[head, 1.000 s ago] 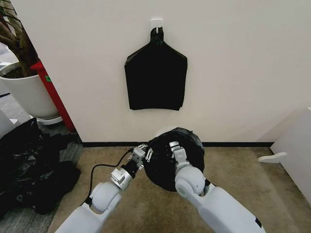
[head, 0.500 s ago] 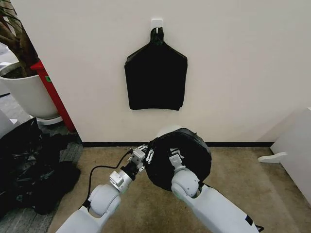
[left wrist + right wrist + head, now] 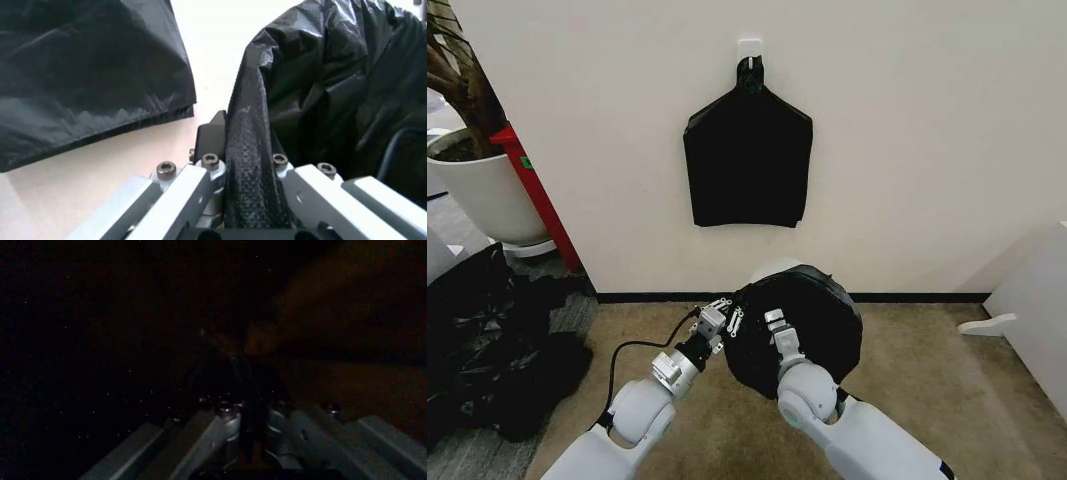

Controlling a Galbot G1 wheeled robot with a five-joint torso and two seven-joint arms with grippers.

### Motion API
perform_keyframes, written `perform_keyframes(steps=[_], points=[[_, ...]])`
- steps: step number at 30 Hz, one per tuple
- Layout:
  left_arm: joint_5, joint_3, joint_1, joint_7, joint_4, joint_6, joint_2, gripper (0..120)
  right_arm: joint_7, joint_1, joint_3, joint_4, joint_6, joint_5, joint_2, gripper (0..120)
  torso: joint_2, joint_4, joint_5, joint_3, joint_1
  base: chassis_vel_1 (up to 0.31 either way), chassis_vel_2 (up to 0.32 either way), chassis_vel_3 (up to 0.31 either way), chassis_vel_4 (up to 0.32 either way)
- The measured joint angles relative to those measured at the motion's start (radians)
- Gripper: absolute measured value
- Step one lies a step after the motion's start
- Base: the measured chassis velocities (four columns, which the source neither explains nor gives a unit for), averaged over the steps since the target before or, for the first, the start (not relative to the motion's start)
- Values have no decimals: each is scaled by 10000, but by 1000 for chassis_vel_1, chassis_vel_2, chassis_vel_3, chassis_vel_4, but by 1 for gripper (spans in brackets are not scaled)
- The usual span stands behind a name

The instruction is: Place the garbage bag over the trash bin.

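Note:
The garbage bag [image 3: 822, 320] is a glossy black film spread over the trash bin [image 3: 771, 266]. A sliver of the bin's cream rim shows at the far side, by the wall. My left gripper [image 3: 727, 318] is at the bag's left edge, shut on a stretched strip of the film. In the left wrist view the left gripper [image 3: 247, 125] pinches that strip, and the rest of the bag [image 3: 333, 75] lies beyond it. My right gripper [image 3: 773, 317] is down inside the open bag. The dark right wrist view shows its fingers [image 3: 227, 390] together among black film.
A flat black bundle [image 3: 747, 160] hangs from a hook on the wall above the bin. A large heap of black plastic [image 3: 487, 340] lies at the left, near a white plant pot [image 3: 487, 190] and a red panel [image 3: 537, 190]. White furniture [image 3: 1037, 310] stands at the right.
My right arm has moved down with its gripper inside the bag. The bag has spread wider to the right over the bin. The left gripper has stayed put.

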Motion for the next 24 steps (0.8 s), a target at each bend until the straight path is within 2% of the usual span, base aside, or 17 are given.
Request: perform_keyframes(steps=[6,10,12,16,21,24], points=[[-32,-25,0,5,-11,-6,35,4,2,11,100,-53,-126,-1005,-29,0,0,1,0,0,0,0,0,0,0],[-38,-5,-73,5,108,-6,4,4,-370,-16,130,146,503,-1152,-52,0,0,1,0,0,0,0,0,0,0],[-64,26,-125,3,205,6,-21,4,-875,-75,90,308,1286,-1263,-136,0,0,1,0,0,0,0,0,0,0],[-82,74,-166,2,303,43,-55,4,-1417,51,-58,390,1969,-1385,-267,0,0,1,1,0,0,0,0,0,0],[-64,118,-99,17,261,56,-76,4,-1376,646,-210,158,1861,-1262,-315,0,0,1,1,0,0,0,0,0,0],[-1,134,-7,62,182,58,-81,4,-819,1203,-200,-154,1101,-932,-248,0,0,2,0,0,0,0,0,0,0]])
